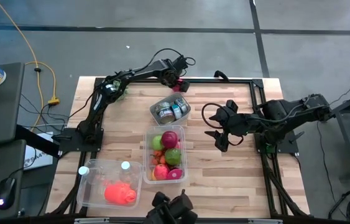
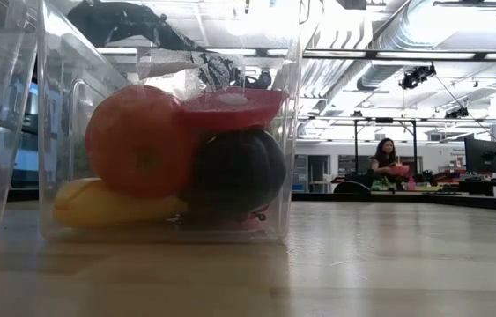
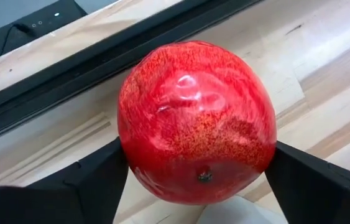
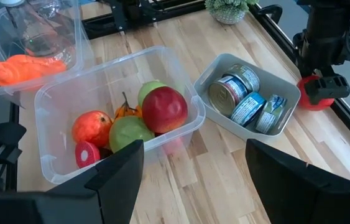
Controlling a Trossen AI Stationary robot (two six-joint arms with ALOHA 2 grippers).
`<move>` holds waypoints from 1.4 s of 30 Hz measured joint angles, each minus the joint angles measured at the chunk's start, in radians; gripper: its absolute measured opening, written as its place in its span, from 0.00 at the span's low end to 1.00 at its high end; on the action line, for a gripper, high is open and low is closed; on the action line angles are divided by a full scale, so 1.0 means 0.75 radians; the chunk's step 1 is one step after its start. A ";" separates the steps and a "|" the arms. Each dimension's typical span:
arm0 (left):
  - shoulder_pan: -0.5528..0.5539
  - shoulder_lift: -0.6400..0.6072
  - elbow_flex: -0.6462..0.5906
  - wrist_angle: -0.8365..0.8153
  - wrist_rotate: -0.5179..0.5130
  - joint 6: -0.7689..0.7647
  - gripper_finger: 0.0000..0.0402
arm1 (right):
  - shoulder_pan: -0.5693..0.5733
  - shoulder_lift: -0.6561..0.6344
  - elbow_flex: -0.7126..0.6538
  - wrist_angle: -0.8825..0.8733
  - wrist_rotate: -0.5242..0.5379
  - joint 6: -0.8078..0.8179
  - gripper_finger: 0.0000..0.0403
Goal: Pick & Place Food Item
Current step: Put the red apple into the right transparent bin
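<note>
A red, speckled round fruit (image 3: 196, 118) sits at the table's far edge (image 1: 179, 84), just inside the black frame rail (image 1: 224, 79). My left gripper (image 3: 196, 171) reaches down over it, with one finger on each side of it; the right wrist view shows the same gripper (image 4: 322, 84) above the fruit (image 4: 313, 101). My right gripper (image 1: 219, 134) hangs open above the table, right of the clear fruit bin (image 1: 184, 163), with nothing between its fingers (image 4: 115, 171). My left gripper has the red fruit between its two fingers but not yet pinched, one finger (image 3: 103, 177) at one side and the other (image 3: 296, 174) at the opposite side (image 3: 265, 155), low on the fruit's widest part. The fingers come steeply from above. The fruit appears to rest on the table.
The clear bin with apples and other fruit (image 4: 162, 109) stands mid-table. A smaller bin of cans (image 1: 170, 110) is near the left gripper. A clear bin with an orange item (image 1: 120, 193) is at the near left. A small green plant (image 1: 117, 90) is at the far left.
</note>
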 joint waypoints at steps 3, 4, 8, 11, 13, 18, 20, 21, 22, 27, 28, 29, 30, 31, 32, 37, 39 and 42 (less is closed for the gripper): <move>0.001 0.000 0.000 -0.004 0.036 0.050 0.78 | 0.000 0.000 0.000 0.000 -0.002 0.017 0.67; 0.001 0.000 0.000 -0.009 0.038 0.069 0.78 | 0.000 0.000 0.000 0.000 -0.002 0.018 0.67; 0.001 -0.001 0.000 -0.039 0.040 0.134 0.78 | 0.001 0.000 0.000 0.001 -0.004 0.025 0.67; 0.002 -0.007 0.001 -0.074 0.046 0.150 0.78 | 0.002 0.000 0.000 0.003 -0.008 0.030 0.67; 0.003 -0.019 -0.001 -0.105 0.047 0.166 0.78 | 0.002 0.000 0.000 0.010 -0.019 0.030 0.67; -0.009 -0.110 -0.002 -0.136 0.049 0.186 0.78 | 0.002 0.000 0.000 0.013 -0.034 0.040 0.67; -0.012 -0.165 -0.002 -0.138 0.038 0.201 0.78 | 0.002 0.000 0.000 0.024 -0.037 0.041 0.67; -0.016 -0.194 -0.002 -0.140 0.026 0.208 0.78 | 0.002 0.000 0.000 0.030 -0.040 0.041 0.67; -0.024 -0.225 -0.002 -0.142 0.007 0.211 0.78 | 0.002 0.000 0.000 0.036 -0.040 0.041 0.67; -0.074 -0.422 0.000 -0.233 0.060 0.355 0.78 | 0.005 0.000 0.000 0.060 -0.081 0.054 0.67; -0.096 -0.463 0.000 -0.274 0.062 0.370 0.78 | 0.005 0.000 0.000 0.061 -0.090 0.055 0.67; -0.119 -0.508 0.000 -0.321 0.067 0.378 0.78 | 0.005 0.000 0.000 0.062 -0.098 0.055 0.67; -0.148 -0.548 0.000 -0.368 0.065 0.385 0.78 | 0.005 0.000 0.000 0.063 -0.103 0.056 0.67; -0.176 -0.593 0.000 -0.404 0.066 0.401 0.78 | 0.005 0.000 0.000 0.067 -0.108 0.056 0.67; -0.207 -0.636 0.000 -0.434 0.076 0.432 0.78 | 0.006 0.000 0.000 0.076 -0.113 0.056 0.67; -0.410 -0.827 0.000 -0.503 0.064 0.448 0.78 | 0.008 0.000 0.000 0.117 -0.140 0.044 0.67; -0.500 -0.879 0.000 -0.512 0.080 0.402 0.79 | 0.008 0.002 -0.001 0.153 -0.158 0.025 0.67; -0.632 -0.944 0.000 -0.532 0.096 0.349 0.79 | 0.013 0.011 -0.002 0.211 -0.179 -0.026 0.67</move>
